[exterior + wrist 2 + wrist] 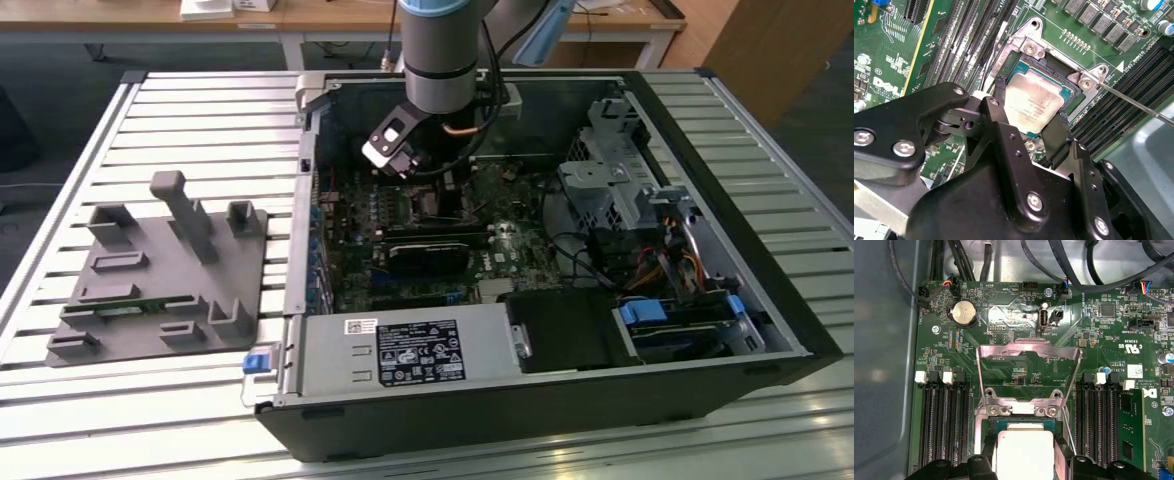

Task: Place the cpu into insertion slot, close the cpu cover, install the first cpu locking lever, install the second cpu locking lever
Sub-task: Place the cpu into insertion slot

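My fingers [1056,140] are matt black (screw heads [1034,201] in them are shinier metal). The cpu [1034,102] has a dull brushed-metal top, cpu cover [1034,349] is bare shiny metal, circuit board [1099,347] looks glossy green.

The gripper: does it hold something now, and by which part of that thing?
Yes, the gripper holds the cpu by two opposite side edges, at the insertion slot.
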Tool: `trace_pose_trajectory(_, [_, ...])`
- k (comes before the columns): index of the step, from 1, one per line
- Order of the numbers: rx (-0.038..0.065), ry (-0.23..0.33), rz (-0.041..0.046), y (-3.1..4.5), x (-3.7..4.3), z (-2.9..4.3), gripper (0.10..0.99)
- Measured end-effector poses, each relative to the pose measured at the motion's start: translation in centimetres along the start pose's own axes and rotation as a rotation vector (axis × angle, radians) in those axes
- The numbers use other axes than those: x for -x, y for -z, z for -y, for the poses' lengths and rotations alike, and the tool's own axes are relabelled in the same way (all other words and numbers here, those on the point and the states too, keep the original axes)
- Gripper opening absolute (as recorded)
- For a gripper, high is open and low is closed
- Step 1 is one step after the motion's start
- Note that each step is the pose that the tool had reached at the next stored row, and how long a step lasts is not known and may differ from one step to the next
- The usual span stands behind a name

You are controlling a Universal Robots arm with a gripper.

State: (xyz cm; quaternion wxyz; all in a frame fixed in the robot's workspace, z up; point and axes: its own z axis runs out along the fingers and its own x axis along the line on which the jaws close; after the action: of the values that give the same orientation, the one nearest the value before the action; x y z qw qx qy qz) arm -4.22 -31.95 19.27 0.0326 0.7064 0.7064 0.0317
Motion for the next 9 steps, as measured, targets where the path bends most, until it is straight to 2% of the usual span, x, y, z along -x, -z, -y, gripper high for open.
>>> trace_pose_trajectory(4, [0.001, 0.000, -0.0008, -0.04, -0.01, -0.01, 0.549])
trace_pose_trajectory(5, [0.000, 0.000, -0.0006, -0.03, -0.01, 0.00, 0.612])
trace_pose_trajectory(9, [0.000, 0.000, 0.0000, -0.02, 0.00, 0.00, 0.612])
